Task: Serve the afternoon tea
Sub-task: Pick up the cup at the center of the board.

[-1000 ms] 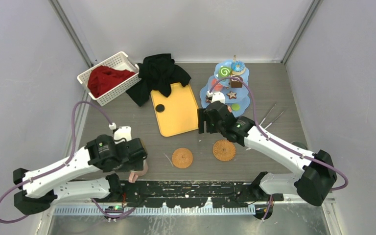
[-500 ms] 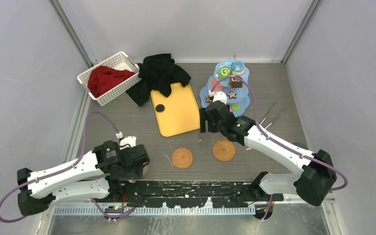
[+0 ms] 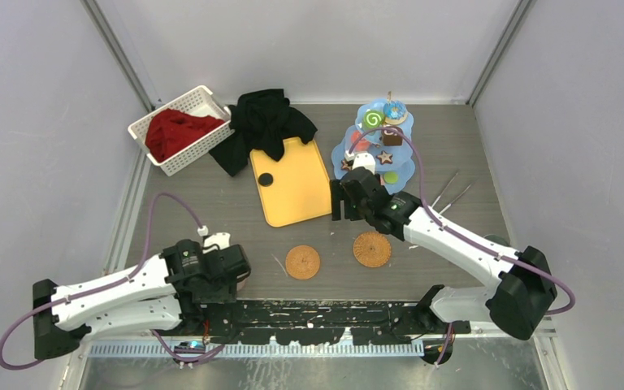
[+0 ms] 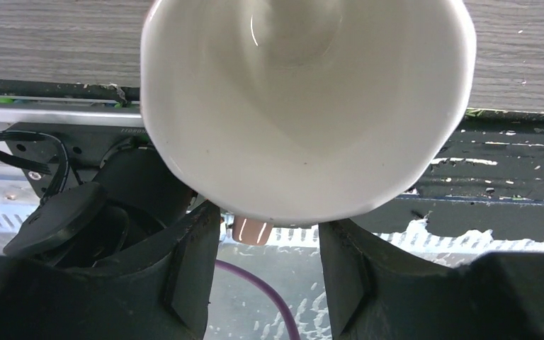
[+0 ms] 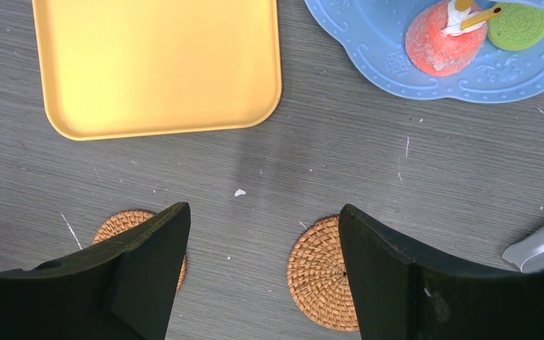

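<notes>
A cream mug [image 4: 304, 106] with a pink handle fills the left wrist view, its mouth facing the camera. My left gripper [image 4: 268, 223] is closing on its handle, one finger on each side. From above, that gripper [image 3: 229, 274] sits at the table's near left edge and hides most of the mug. The pale-blue tiered stand [image 3: 374, 142] carries small sweets at the back right. My right gripper [image 3: 337, 203] hangs open just in front of the stand [image 5: 368, 49], holding nothing.
Two woven coasters [image 3: 302, 262] [image 3: 371, 249] lie below the right gripper. An orange-yellow tray [image 3: 292, 183] lies at centre, with black cloth [image 3: 264, 122] over its far end. A white basket [image 3: 180, 130] with red cloth stands back left. Metal utensils [image 3: 451, 191] lie right of the stand.
My left gripper has drawn back toward the near edge and is closing on the cream mug. The right arm has barely moved.
</notes>
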